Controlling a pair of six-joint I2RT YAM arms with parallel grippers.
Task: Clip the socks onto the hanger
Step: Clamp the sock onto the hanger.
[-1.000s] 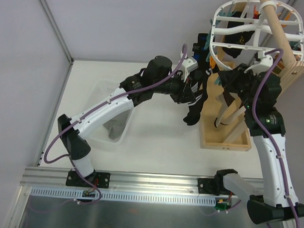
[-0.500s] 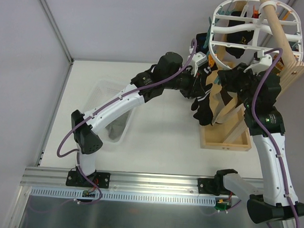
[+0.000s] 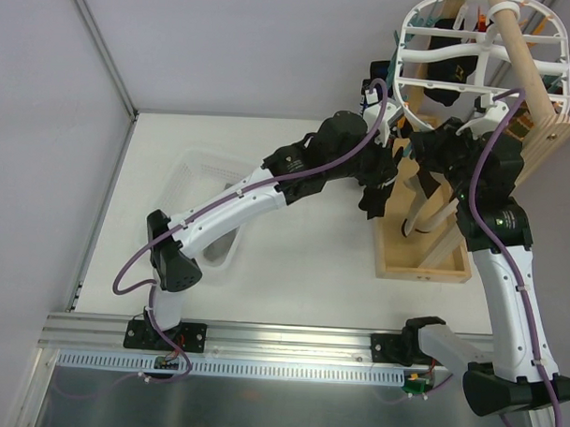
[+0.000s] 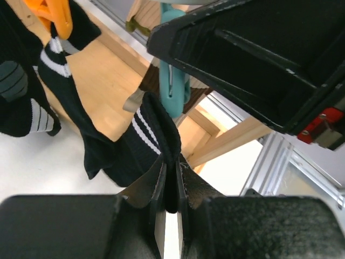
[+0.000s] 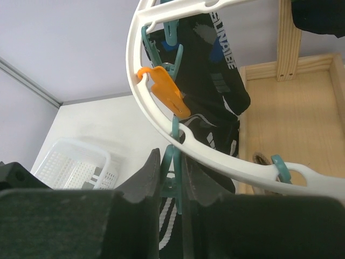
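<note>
1 basket (image 3: 188, 165) is sitting at the left of the bench (image 3: 302, 261). Left fingers (image 4: 146, 188) are pinching a striped black sock (image 4: 156, 129), nearly closed on it, its cuff reaching the lower end of a teal peg (image 4: 173, 86). Right fingers (image 5: 144, 179) are clamping that peg, under the white hanger (image 5: 215, 157) rim beside an orange peg (image 5: 164, 89).

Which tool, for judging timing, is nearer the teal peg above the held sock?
Right: right tool grips the teal peg; left tool holds a sock just beneath.

Basket (image 3: 188, 168) left of stand (image 3: 424, 265); hanger (image 3: 430, 84) above; sock (image 4: 153, 127) under peg (image 4: 173, 89).
</note>
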